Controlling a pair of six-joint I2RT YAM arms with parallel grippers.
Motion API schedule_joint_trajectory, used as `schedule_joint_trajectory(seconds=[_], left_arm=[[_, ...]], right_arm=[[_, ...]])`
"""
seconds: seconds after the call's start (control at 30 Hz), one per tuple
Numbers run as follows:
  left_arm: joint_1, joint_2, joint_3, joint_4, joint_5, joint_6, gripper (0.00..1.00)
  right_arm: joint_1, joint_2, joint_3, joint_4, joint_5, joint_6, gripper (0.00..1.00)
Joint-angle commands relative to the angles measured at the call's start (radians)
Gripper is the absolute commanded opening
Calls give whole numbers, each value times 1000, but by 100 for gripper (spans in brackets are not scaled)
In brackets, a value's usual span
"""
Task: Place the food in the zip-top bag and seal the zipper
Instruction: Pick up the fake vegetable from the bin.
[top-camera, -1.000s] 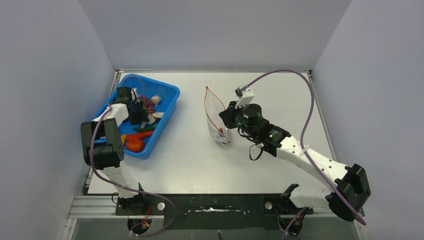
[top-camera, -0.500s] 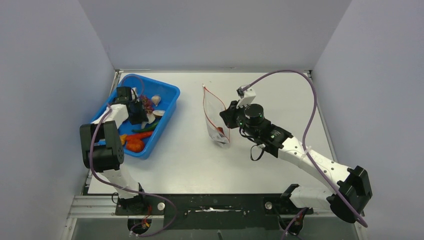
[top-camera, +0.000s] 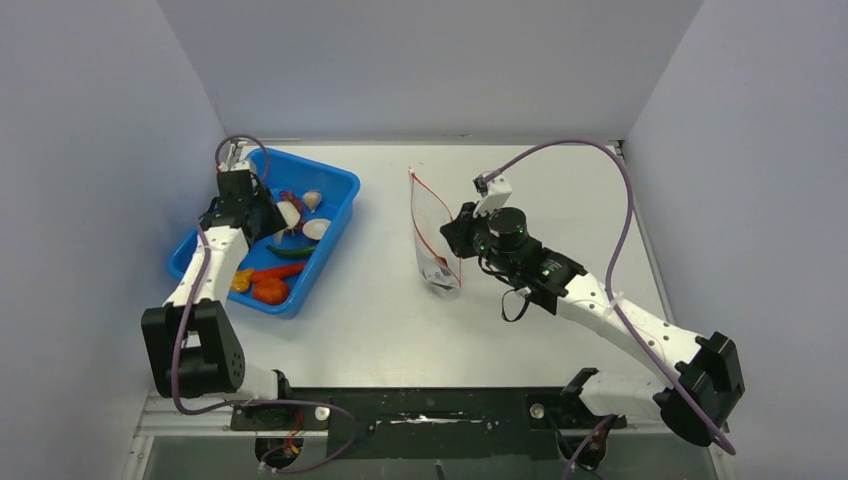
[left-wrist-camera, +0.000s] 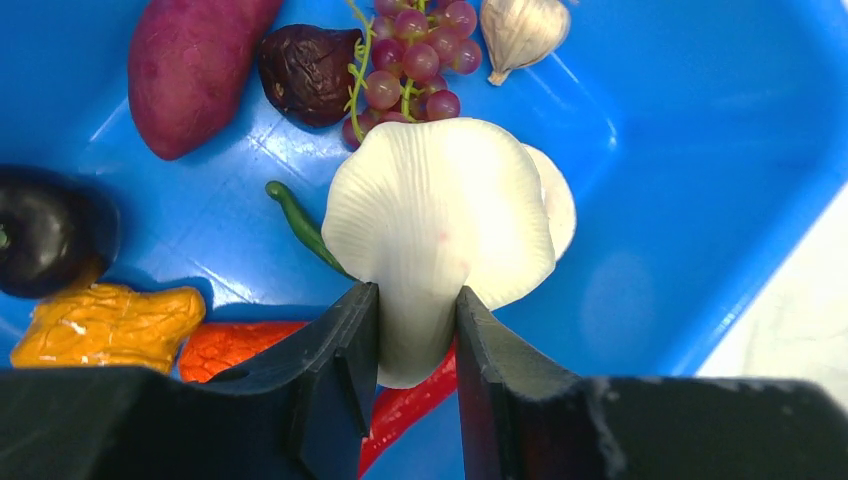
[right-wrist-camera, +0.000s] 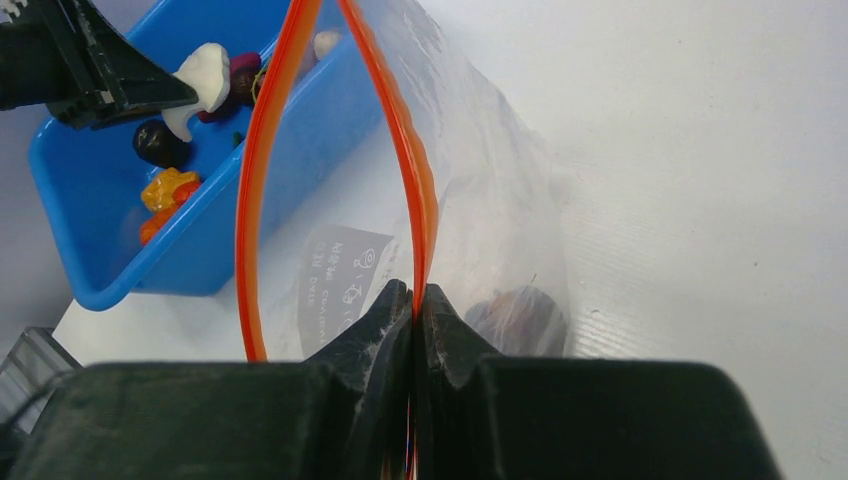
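Observation:
My left gripper (left-wrist-camera: 417, 300) is shut on the stem of a white toy mushroom (left-wrist-camera: 440, 215), held over the blue bin (top-camera: 340, 190). More food lies in the bin: a purple sweet potato (left-wrist-camera: 195, 65), a dark fig (left-wrist-camera: 305, 72), grapes (left-wrist-camera: 410, 50), garlic (left-wrist-camera: 520, 30), a red chili (left-wrist-camera: 420, 400) and an orange piece (left-wrist-camera: 105, 325). The zip-top bag (top-camera: 432, 235) stands at the table's middle with its mouth open. My right gripper (right-wrist-camera: 413, 292) is shut on the near side of the red zipper (right-wrist-camera: 250, 180). A dark food piece (right-wrist-camera: 515, 315) lies inside the bag.
The bin sits at the table's back left, close to the left wall. Bare table (top-camera: 380, 320) lies between bin and bag. The right arm's purple cable (top-camera: 600, 160) arcs over the back right.
The left gripper closed on the white mushroom and lifted it, its wrist swinging toward the bin's back corner. The right gripper and the bag stayed nearly still.

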Motion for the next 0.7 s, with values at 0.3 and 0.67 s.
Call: schedule_joint_trajectory(seconds=[0.3,0.67], left_arm=[[-33,-277,1,27,198,-41,12],[-226,-372,-16,138,449,-226,11]], right_arm=[[4,33,68,60,-20,46,0],[27,68,95,108,-61,46,0]])
